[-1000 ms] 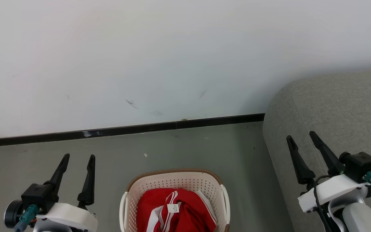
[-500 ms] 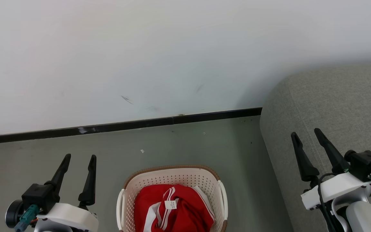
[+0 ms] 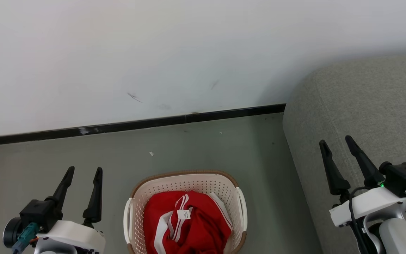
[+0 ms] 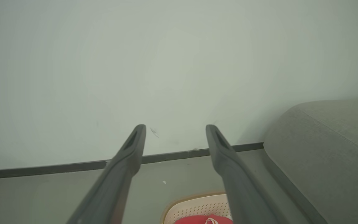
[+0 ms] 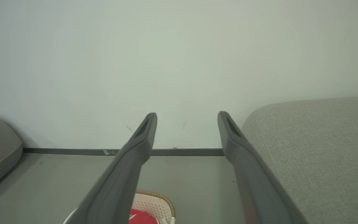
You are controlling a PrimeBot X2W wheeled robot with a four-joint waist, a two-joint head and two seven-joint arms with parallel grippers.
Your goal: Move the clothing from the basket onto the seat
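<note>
Shift: whole head view has slid since a second ago; the skirting strip now sits higher and more of the basket shows at the bottom, which I read as the camera dipping, not the things moving
Left fingers: spread apart with nothing between them, the left gripper hanging over bare floor to the left of the basket
Right fingers: likewise parted and empty, the right gripper over the near edge of the sofa
Arms: both much where they were in the view, neither reaching down yet
Clothes: red clothes with white stripes lie bunched inside the basket, a small white tag on top; none on the sofa
Basket: on the floor between the two grippers, near the sofa's side but apart from it, short of the wall
Meaning: likely the robot is settling its look on the load before a first pick; the task seems not begun
Next: probably one gripper must drop into the basket and pinch a raised fold near the tag
Risk: soft cloth may drag its neighbour along or snag on the basket
</note>
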